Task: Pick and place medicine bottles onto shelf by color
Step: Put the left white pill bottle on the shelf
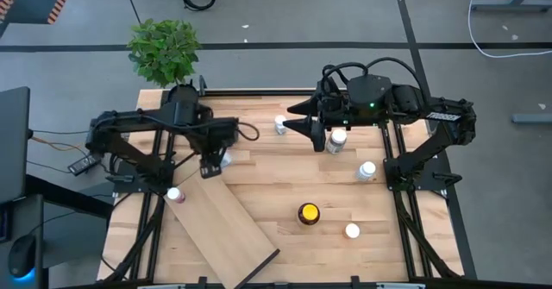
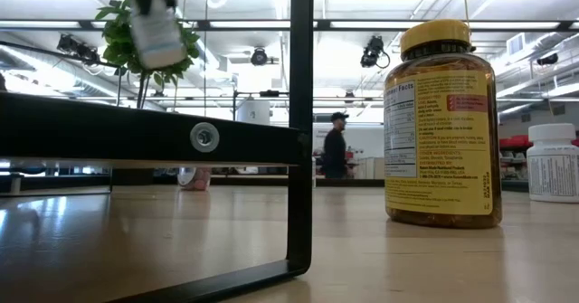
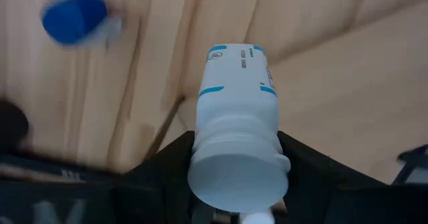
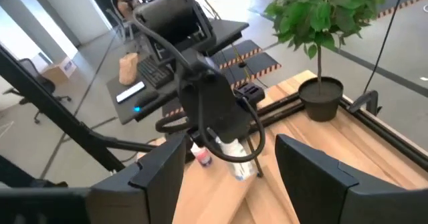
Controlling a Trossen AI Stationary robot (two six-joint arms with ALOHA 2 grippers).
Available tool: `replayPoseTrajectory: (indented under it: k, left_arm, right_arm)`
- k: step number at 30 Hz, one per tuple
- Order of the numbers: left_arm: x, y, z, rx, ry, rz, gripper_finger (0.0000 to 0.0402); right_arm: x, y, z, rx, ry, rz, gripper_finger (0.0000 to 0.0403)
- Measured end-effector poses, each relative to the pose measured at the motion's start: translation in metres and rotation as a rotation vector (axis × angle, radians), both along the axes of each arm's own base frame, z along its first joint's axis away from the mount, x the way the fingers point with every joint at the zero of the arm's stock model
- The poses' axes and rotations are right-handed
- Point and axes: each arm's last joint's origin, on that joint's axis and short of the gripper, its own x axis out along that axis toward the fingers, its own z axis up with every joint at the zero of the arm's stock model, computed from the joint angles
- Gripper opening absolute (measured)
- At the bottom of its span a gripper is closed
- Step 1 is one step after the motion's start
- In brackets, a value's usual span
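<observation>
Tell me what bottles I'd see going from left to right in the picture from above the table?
pinkish bottle → bottle near the back edge → amber bottle with the yellow cap → white-capped bottle at the front → white-capped bottle farthest right.

The worktop point(image 1: 259, 164) was honey-coloured wood in long slats, and the shelf point(image 1: 226, 229) lying on it was paler plywood. The left hand point(image 3: 234, 184) was black, and the bottle point(image 3: 237, 110) in it was white with bright blue bands and small blue print on its label. A blue cap point(image 3: 73, 18) showed at ten o'clock from that bottle. The big bottle point(image 2: 441, 127) was dark amber with a yellow cap, a yellow label and a white panel of black print. At its three o'clock stood a white bottle point(image 2: 552, 163). The plant point(image 1: 164, 49) had green leaves and the pot point(image 4: 321, 98) was black.
</observation>
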Motion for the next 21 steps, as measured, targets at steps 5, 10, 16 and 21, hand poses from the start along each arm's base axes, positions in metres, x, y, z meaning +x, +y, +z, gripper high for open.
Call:
replayPoseTrajectory:
  k: [5,10,16,21]
  left_arm:
    - [-0.009,-0.002,-0.03,-0.031,0.081,0.063,0.0182]
    - [-0.013,-0.006,-0.059,-0.022,0.168,0.143,0.0189]
    - [-0.022,-0.018,-0.086,-0.001,0.266,0.184,0.0185]
    - [-0.024,-0.031,-0.096,0.011,0.271,0.21,0.0184]
  right_arm:
    - [0.0,-0.001,0.0,-0.027,0.007,0.002,0.0239]
    - [0.0,-0.008,0.0,-0.033,0.008,-0.019,0.0239]
    - [0.001,-0.013,0.0,-0.033,0.008,-0.037,0.0239]
    - [0.001,-0.013,0.0,-0.047,0.01,-0.033,0.0239]
